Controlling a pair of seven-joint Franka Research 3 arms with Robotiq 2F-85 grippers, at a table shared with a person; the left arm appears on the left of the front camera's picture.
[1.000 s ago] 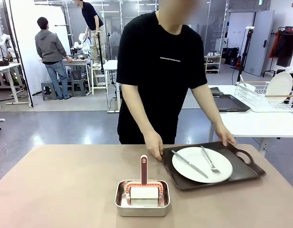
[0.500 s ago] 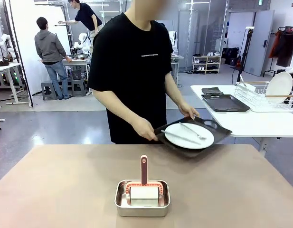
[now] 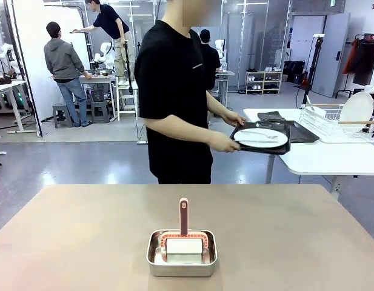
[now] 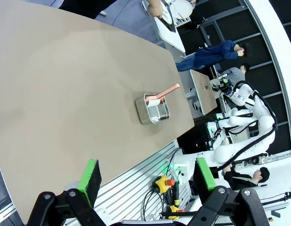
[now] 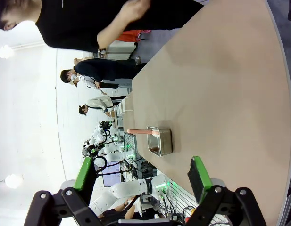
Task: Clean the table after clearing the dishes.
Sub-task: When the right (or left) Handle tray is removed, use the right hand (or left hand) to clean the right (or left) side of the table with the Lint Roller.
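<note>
Front view showed a brush [image 3: 182, 246], likely light and stiff, graspable by its protruding pink handle [image 3: 183, 215]; left gripper [image 4: 146, 175] and right gripper [image 5: 141, 173] stood released.

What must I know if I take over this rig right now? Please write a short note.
Left claw: open, empty, off the table.
Right claw: open, empty.
Dishes: the person's hands hold a dark tray with a white plate, at the white side table.
On the table: a steel pan with a pink-handled cleaning tool, untouched.
Done: no dishes are on the table.
Left: the tray is not yet set down, and the table is not yet cleaned.
</note>
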